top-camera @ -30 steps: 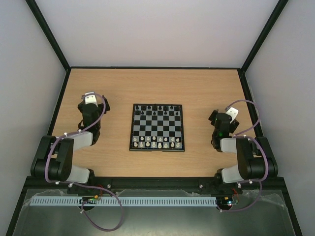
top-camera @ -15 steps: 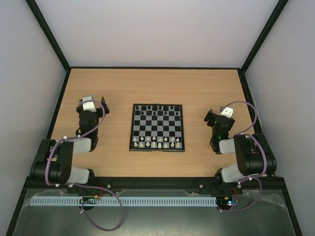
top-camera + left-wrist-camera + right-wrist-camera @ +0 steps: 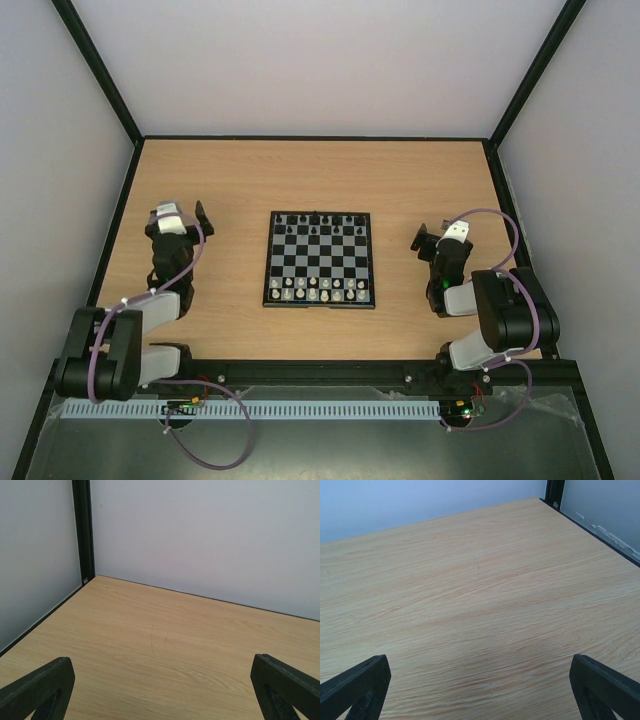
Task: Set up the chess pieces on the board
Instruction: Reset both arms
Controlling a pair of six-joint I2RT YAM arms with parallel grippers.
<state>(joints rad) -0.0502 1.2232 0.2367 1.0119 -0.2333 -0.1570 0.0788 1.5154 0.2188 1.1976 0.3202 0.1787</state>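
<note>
The board (image 3: 320, 259) lies in the middle of the wooden table. Several black chess pieces (image 3: 316, 219) stand along its far rows and several white ones (image 3: 313, 291) along its near rows. My left gripper (image 3: 180, 213) hovers well left of the board, open and empty; in the left wrist view its fingers (image 3: 37, 690) frame only bare wood, and the left gripper (image 3: 162, 692) holds nothing. My right gripper (image 3: 433, 238) is to the right of the board, also open and empty. The right wrist view shows the right gripper (image 3: 480, 690) over bare wood, fingers (image 3: 605, 685) wide apart.
Grey walls with black corner posts (image 3: 83, 530) enclose the table (image 3: 320, 170) on three sides. A black rail (image 3: 320, 370) runs along the near edge by the arm bases. The right wall's black edge (image 3: 592, 527) lies close beyond the right gripper.
Both arms have drawn back: the left gripper has shifted left and away from the board, the right gripper has shifted slightly left. Pieces and board have not moved.
</note>
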